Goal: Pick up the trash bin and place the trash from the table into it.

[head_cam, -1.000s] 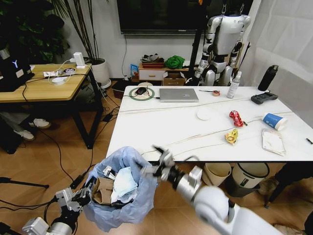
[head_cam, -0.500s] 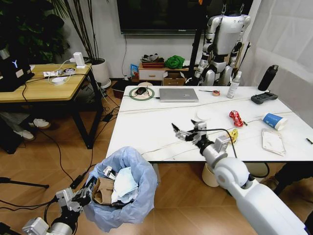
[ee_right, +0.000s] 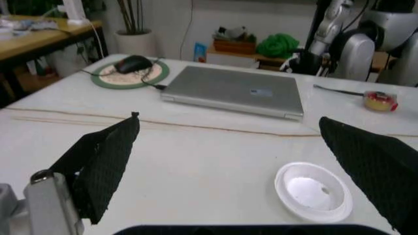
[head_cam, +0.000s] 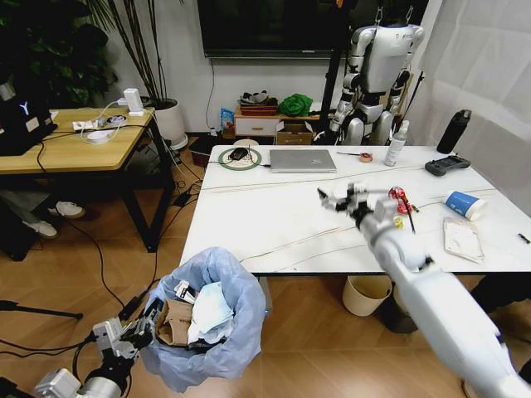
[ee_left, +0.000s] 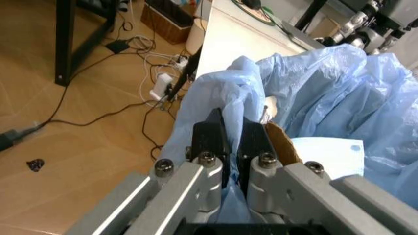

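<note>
- White lid (ee_right: pixel 312 190) lies just ahead of the right end effector (head_cam: pixel 343 199), which hovers spread wide over the bench (head_cam: pixel 249 207).
- Left end effector (ee_left: pixel 233 142) pinches the trash bin (head_cam: pixel 207 319), low left.

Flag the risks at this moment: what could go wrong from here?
The left gripper holds the trash bin only by a pinch of thin bag, which could tear or slip. The open right gripper hovers over the table near a white lid; a shallow flat piece may skid rather than lift.
</note>
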`<state>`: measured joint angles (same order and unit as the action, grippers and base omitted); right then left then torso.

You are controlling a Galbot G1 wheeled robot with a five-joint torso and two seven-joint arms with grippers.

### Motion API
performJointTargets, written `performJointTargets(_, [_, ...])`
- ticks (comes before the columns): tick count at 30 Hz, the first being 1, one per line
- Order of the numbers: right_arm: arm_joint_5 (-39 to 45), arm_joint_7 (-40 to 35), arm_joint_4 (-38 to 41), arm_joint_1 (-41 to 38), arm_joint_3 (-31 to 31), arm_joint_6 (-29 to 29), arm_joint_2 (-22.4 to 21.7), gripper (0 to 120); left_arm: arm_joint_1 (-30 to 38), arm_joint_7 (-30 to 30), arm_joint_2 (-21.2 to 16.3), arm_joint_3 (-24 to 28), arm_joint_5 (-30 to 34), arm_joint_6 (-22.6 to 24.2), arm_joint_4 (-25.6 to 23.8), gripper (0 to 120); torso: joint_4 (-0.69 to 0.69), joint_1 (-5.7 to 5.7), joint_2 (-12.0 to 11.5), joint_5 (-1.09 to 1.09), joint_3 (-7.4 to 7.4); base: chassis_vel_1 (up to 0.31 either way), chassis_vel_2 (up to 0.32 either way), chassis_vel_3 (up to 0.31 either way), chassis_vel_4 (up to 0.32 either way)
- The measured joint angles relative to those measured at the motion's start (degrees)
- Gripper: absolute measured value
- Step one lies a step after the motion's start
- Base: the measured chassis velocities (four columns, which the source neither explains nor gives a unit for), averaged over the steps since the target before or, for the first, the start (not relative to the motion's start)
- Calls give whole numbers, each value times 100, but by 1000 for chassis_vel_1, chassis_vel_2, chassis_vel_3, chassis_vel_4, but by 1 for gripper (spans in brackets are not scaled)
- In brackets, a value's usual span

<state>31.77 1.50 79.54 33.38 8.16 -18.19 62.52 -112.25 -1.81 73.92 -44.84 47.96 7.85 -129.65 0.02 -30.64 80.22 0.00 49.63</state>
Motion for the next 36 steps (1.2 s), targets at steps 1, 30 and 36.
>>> performJointTargets(1, [-16, 54, -185, -97, -56, 41, 38, 100, -7, -2, 3, -7, 0, -2, -9, 0, -1, 0, 0, 0, 0, 0, 0, 0, 0])
performJointTargets(30, [-750, 881, -3745, -1471, -492, 783, 804, 100, -126, -32, 202, -27, -120, -53, -135, 0, -2, 1, 0, 0, -1, 0, 0, 0, 0])
performJointTargets(36, [-901, 917, -3948, -1554, -487, 817, 818, 97, -150, -49, 198, -35, -120, -75, -152, 0, -1, 1, 0, 0, -1, 0, 0, 0, 0])
